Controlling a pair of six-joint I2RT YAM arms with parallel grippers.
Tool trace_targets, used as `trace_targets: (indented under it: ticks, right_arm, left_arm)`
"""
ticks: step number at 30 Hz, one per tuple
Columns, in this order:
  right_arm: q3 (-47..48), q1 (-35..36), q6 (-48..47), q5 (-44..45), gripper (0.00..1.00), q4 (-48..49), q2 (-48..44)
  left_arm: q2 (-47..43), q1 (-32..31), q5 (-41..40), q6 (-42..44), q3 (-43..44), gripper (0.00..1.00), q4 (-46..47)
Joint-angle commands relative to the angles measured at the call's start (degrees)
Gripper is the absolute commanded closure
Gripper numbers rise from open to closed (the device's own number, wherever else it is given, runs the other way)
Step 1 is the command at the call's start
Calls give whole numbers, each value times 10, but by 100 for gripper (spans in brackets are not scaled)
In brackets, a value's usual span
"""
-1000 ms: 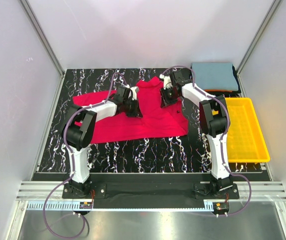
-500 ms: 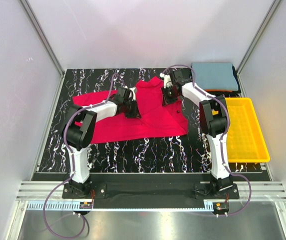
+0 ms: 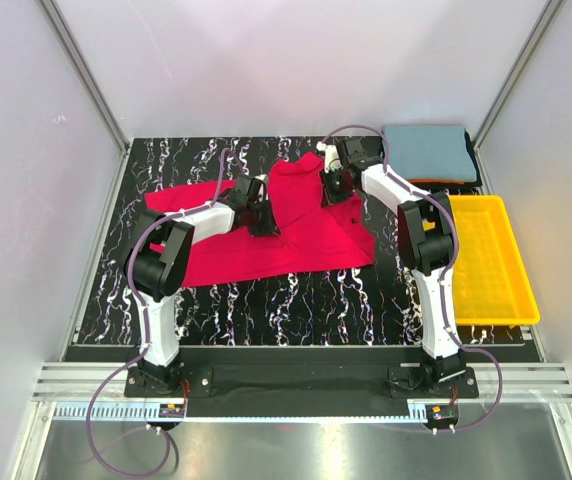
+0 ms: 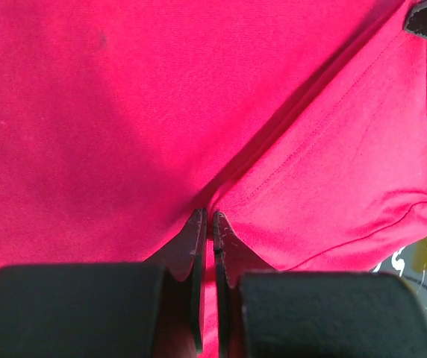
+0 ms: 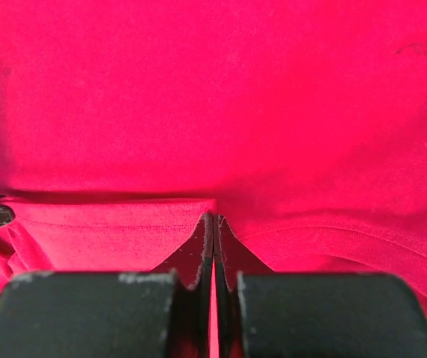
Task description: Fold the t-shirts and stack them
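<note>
The bright red t-shirt [image 3: 266, 240] lies spread on the black marbled table. My left gripper [image 3: 263, 214] is shut on a fold of the red shirt near its middle; in the left wrist view [image 4: 212, 218] the jaws pinch red cloth. My right gripper [image 3: 331, 188] is shut on the shirt's far right part; the right wrist view [image 5: 215, 221] shows red cloth pinched between the jaws. A folded grey-blue t-shirt [image 3: 426, 152] sits at the back right on top of thin orange [image 3: 444, 181] and dark folded ones.
A yellow plastic tray [image 3: 491, 260] stands along the table's right side, next to the right arm. White walls enclose the table on the left, back and right.
Both grippers are in almost the same places as before. The shirt's far flap still lies about where it did.
</note>
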Motion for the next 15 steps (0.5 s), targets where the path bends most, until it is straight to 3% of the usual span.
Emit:
trace_targets:
  ticks: [1, 15]
  right_arm:
    - [11, 11, -5, 20, 100, 31, -41]
    - [-7, 24, 13, 75, 100, 79, -56]
  left_arm:
    - [-18, -1, -19, -14, -7, 100, 15]
    - [-42, 0, -44, -36, -16, 100, 14]
